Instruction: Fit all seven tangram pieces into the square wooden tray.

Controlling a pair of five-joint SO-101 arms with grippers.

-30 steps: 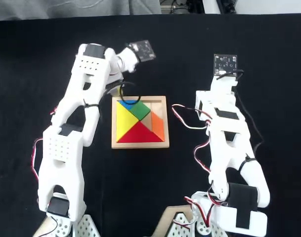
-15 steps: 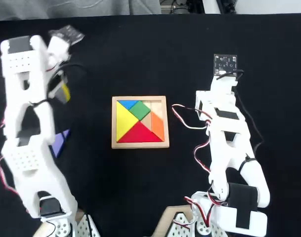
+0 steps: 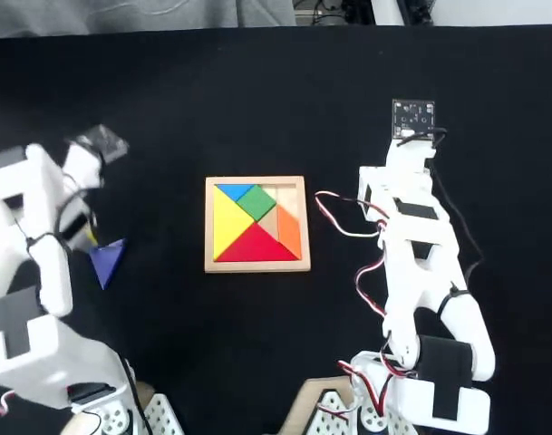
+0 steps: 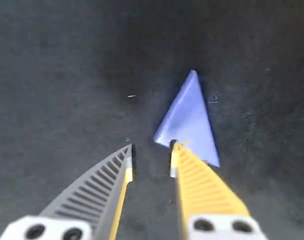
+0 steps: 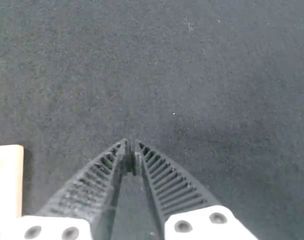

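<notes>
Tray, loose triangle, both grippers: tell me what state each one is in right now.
Wooden tray: partly filled, five coloured pieces seated flat.
Purple triangle: lying flat on the table, outside the tray, not gripped.
Left gripper: open, yellow finger at the triangle's edge.
Right gripper: shut, empty.

The left gripper point(image 4: 152, 148) is seen with its jaws parted: one grey finger point(image 4: 99, 187), one yellow finger point(image 4: 199, 187). A blue triangle point(image 4: 189, 117) is laid flat on the black cloth point(image 4: 62, 70) — its nearest edge is overlapped by the yellow tip, while the grey tip is set apart from it.
</notes>
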